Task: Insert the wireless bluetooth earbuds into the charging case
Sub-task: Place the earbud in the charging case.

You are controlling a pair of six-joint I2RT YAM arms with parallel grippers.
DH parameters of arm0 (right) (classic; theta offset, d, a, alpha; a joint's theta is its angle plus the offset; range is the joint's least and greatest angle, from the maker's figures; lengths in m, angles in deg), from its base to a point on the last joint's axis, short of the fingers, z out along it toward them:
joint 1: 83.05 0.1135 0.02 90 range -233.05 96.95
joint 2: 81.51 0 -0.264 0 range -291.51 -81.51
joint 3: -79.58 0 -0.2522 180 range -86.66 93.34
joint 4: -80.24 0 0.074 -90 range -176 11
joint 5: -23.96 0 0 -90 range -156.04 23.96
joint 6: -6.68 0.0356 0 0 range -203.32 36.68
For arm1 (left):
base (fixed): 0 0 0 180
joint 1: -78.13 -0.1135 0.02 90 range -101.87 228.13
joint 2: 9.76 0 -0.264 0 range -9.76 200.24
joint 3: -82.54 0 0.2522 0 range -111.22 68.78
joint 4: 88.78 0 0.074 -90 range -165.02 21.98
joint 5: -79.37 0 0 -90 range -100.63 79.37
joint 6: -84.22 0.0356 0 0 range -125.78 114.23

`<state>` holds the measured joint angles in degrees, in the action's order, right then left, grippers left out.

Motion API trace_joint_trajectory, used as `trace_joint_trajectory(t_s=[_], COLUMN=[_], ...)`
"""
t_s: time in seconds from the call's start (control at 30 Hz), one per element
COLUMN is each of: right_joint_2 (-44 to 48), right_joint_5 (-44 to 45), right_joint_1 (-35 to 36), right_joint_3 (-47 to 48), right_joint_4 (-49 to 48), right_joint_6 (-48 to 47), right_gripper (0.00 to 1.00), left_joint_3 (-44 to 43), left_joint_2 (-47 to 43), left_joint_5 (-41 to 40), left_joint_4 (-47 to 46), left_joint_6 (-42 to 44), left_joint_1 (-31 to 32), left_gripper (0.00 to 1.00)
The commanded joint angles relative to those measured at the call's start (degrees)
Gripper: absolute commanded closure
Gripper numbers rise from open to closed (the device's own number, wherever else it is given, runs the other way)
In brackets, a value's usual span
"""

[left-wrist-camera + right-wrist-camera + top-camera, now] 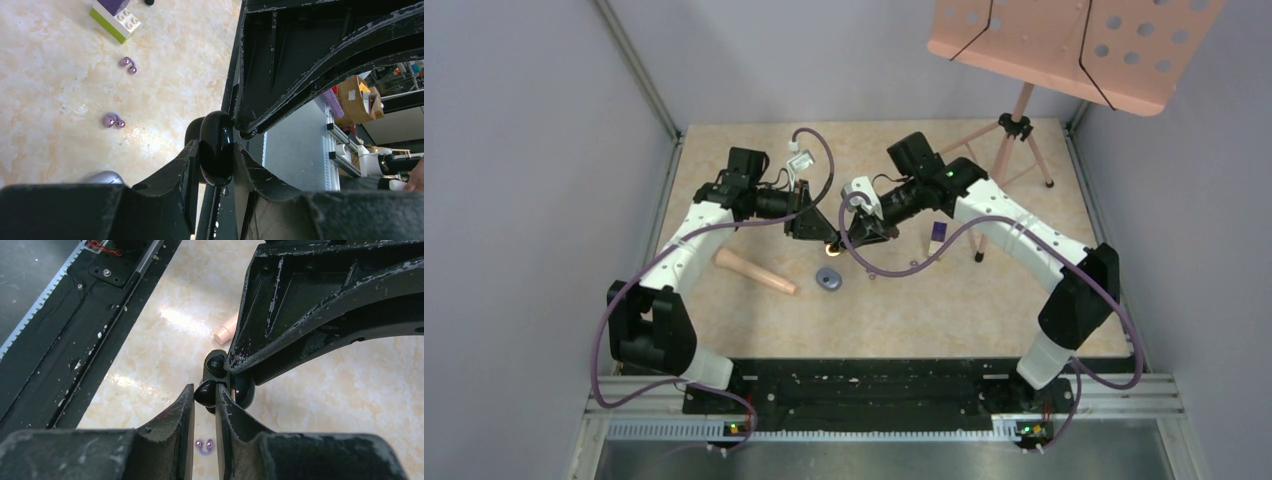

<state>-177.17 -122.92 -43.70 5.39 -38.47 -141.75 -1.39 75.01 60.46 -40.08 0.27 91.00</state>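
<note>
Meeting nose to nose above the middle of the table (904,310), the two arms split the work. The left fingers (186,167) are clamped on the glossy black case (216,145), keeping it off the surface so it cannot skid. The right fingers (184,407) pinch one black bud (205,392) hard against it, I'd guess to seat it. Whether a bud already sits inside the case I cannot tell, but two purple buds (113,121) lie loose on the table a little toward the right edge, near the block (115,14), seemingly awaiting their turn.
</note>
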Motion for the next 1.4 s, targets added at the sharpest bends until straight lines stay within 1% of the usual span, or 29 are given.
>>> trace_joint_trajectory(t_s=[0.0, 0.6, 0.73, 0.83, 0.9, 1.23, 1.37], right_joint_2=[-0.2, 0.7, 1.1, 1.0, 1.0, 0.5, 0.9], right_joint_5=[-0.1, 4.5, 6.7, 10.0, 10.4, 11.6, 11.6], right_joint_1=[0.0, 0.3, 1.2, 2.6, 3.1, 3.6, 3.6], right_joint_3=[2.3, 1.8, 1.8, 1.6, 1.3, 0.9, 1.3], right_joint_4=[0.4, 0.2, 0.4, 1.3, 1.4, 1.4, 1.3], right_joint_6=[-0.9, -1.5, -1.9, -4.0, -4.5, -9.0, -9.7], right_gripper=[1.0, 1.0, 1.0, 1.0, 1.0, 1.0, 0.88], left_joint_3=[-1.0, -0.1, 1.0, 2.8, 4.0, 4.7, 5.0], left_joint_2=[-2.6, -2.7, -2.5, -2.5, -2.6, -2.4, -2.4], left_joint_5=[1.8, 1.9, 0.8, 2.3, 3.6, 6.1, 6.1], left_joint_4=[-0.8, -1.2, -4.2, -10.4, -14.9, -15.9, -15.7], left_joint_6=[0.2, -1.1, -5.5, -13.6, -18.4, -19.2, -18.9], left_joint_1=[0.2, 0.4, 0.4, 0.4, 0.4, 0.8, 0.9], left_gripper=[1.0, 1.0, 1.0, 1.0, 1.0, 1.0, 1.0])
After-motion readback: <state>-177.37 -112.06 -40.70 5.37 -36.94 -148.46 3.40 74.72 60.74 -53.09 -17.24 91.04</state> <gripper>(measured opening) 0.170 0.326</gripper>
